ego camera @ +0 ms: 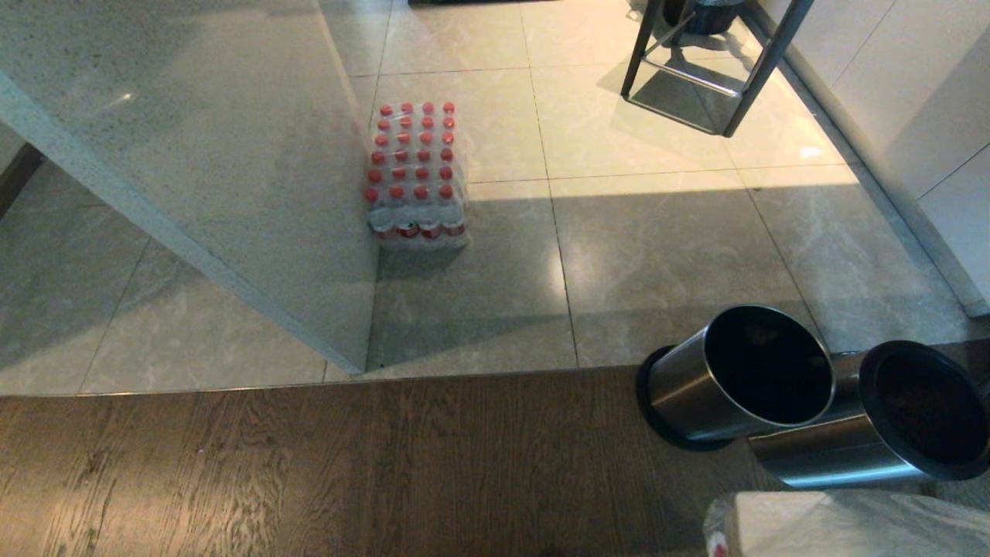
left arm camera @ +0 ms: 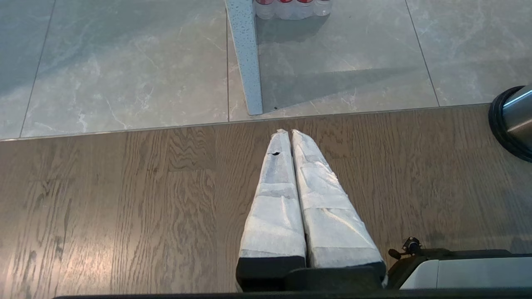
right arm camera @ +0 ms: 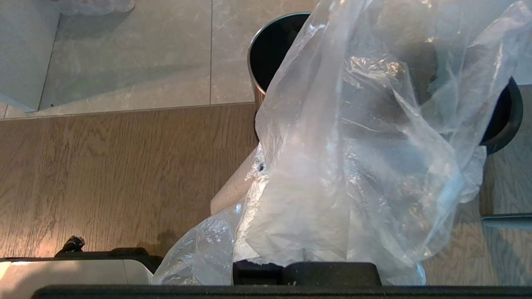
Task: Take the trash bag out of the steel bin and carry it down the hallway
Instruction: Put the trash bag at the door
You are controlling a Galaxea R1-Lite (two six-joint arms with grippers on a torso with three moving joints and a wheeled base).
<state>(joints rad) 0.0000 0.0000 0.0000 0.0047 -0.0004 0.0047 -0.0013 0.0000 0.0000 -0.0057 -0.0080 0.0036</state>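
Trash bag: you already have the trash bag [right arm camera: 357, 166] out of its bin; in the right wrist view it fills the centre and right of the frame, draped over the right gripper [right arm camera: 266, 174], whose fingers are pressed together with the film clamped between them.
Steel bins: two stand at the lower right of the head view, the left steel bin [ego camera: 742, 375] touching or just beside a second bin [ego camera: 889, 422]; both look dark inside and neither shows a liner. Which of them held the bag you cannot tell.
Left gripper: the left gripper [left arm camera: 289, 133] shows in the lower middle of its own view, its wrapped fingers [left arm camera: 274, 207] together on nothing, over the wood floor [left arm camera: 124, 199].
Handling: expect a very light, limp, slippery film that crumples and slides; no lump shows clearly through it here. Keep hold of gathered, bunched plastic near the mouth rather than a single layer, which would likely tear or slip free.
Surroundings: a pack of bottles [ego camera: 416, 174] sits upper centre in the head view beside a pale panel [ego camera: 232, 155], on the tiled floor [ego camera: 657, 255].
Route: judged from here, the carry is what remains, and loose folds could snag a bin rim.
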